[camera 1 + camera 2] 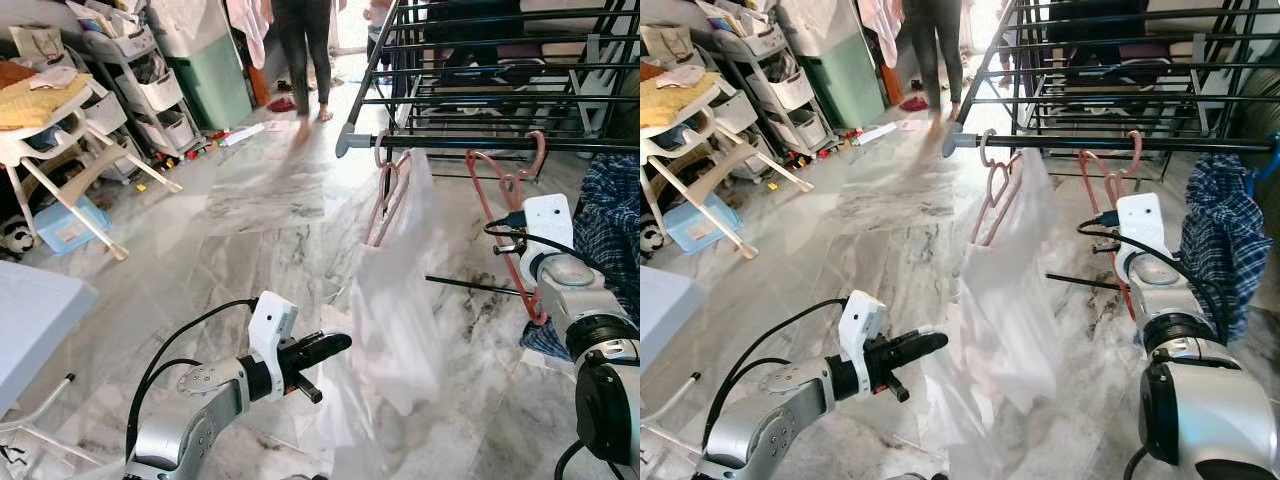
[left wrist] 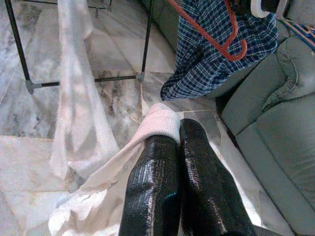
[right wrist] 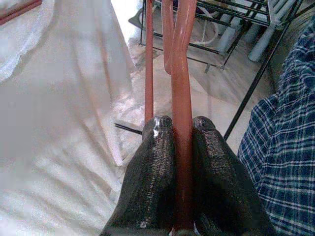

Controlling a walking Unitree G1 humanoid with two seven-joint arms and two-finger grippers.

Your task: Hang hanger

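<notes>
Floor [image 1: 250, 215]: pale veined marble tiles ran across the whole room, blurred in places.

Drying rack [image 1: 480, 60]: a black metal frame of many rails stood at 1 o'clock; its front rail [image 1: 500, 143] ended in a grey cap at about 12 o'clock.

Sofa [image 2: 275, 123]: grey-green upholstery lay beside the rack's foot in the left wrist view.

Person [image 1: 300, 50]: legs in dark trousers, barefoot, stood at 11 o'clock, well apart from the robot.

Shelf trolley [image 1: 140, 80]: white tiers of clutter stood at 10 o'clock, with a white folding chair [image 1: 50, 150] just beside it.

White garment [image 1: 400, 300]: it hung on a pink hanger [image 1: 388, 190] hooked over the front rail, near 12 o'clock, its lower edge drawn toward the left arm.

Plaid shirt [image 1: 615, 230]: blue check cloth draped off the rack at 3 o'clock.

Red hanger [image 1: 500, 220]: the task's thing hung at 2 o'clock, its hook over the front rail between the white garment and the plaid shirt, its frame held below.

Right gripper [image 3: 183, 162]: at 2 o'clock below the rail, its jaws were narrow and clamped on the red hanger's bar, one black finger on each side.

Left gripper [image 2: 179, 147]: low at 7 o'clock, its jaws were pressed together, pinching a fold of the white garment at the tips.
</notes>
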